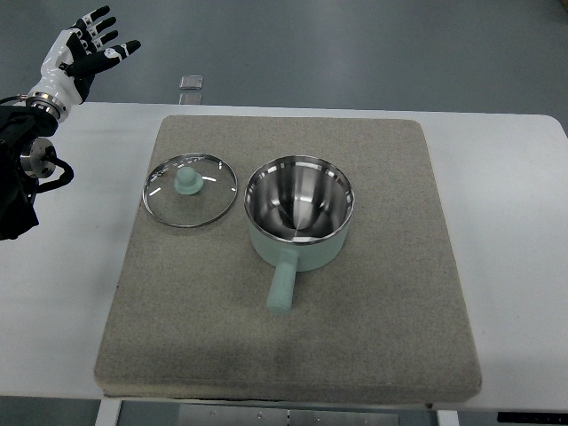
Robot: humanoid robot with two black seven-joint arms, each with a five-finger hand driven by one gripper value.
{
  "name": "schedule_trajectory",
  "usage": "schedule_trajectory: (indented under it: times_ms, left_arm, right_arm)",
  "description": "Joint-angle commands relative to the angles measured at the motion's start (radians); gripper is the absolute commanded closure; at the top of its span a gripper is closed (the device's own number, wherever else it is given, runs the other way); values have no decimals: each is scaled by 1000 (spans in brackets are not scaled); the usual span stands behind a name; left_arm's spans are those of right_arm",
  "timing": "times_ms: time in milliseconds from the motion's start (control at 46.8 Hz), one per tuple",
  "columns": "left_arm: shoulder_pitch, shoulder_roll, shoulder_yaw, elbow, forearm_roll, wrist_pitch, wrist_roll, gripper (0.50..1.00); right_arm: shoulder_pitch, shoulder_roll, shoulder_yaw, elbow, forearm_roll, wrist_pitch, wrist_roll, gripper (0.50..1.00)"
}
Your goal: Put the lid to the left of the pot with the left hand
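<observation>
The left robot hand has white-and-black segmented fingers, a silver wrist, and black cabled forearm.

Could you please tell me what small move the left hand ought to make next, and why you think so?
Probably just a retreat to rest. The lid already lies flat on the mat, left of the pot and apart from it, knob up. The left hand is raised beyond the table's far left corner, fingers spread and holding nothing, so the placing looks done and no further grasp seems needed.

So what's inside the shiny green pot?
Nothing: the mint-green pot with a steel inside shows only bare shiny metal. Its round glass lid lies beside it on the grey mat. The mat beneath the pot is hidden.
</observation>
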Motion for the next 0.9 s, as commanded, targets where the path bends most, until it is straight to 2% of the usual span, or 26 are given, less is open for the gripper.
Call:
schedule_trajectory:
  times_ms: [0,107,128,171,235,299,705,876]
  left_arm:
    - [1,-2,-20,-1,-2,3,1,566]
    - [1,-5,-74,3,-2,14,14,561]
    - [1,-8,-94,3,-3,20,26,557]
    - [1,-8,-138,2,-3,35,61,506]
    - [2,-11,-214,-3,-3,60,113,504]
    - [2,-13,-257,-6,-3,70,135,504]
    - [-1,-65,-320,-41,-94,60,136,504]
    - [-1,-64,-317,-41,-122,28,135,504]
  right_arm:
    - [0,0,-1,0,0,-1,0,579]
    - [0,0,0,0,0,1,0,579]
    - [0,0,0,0,0,1,0,579]
    - [0,0,0,0,0,1,0,579]
    - [0,0,0,0,0,1,0,579]
    - [0,0,-1,0,0,1,0,579]
    - [0,0,-1,0,0,1,0,579]
    - [0,0,-1,0,0,-1,0,579]
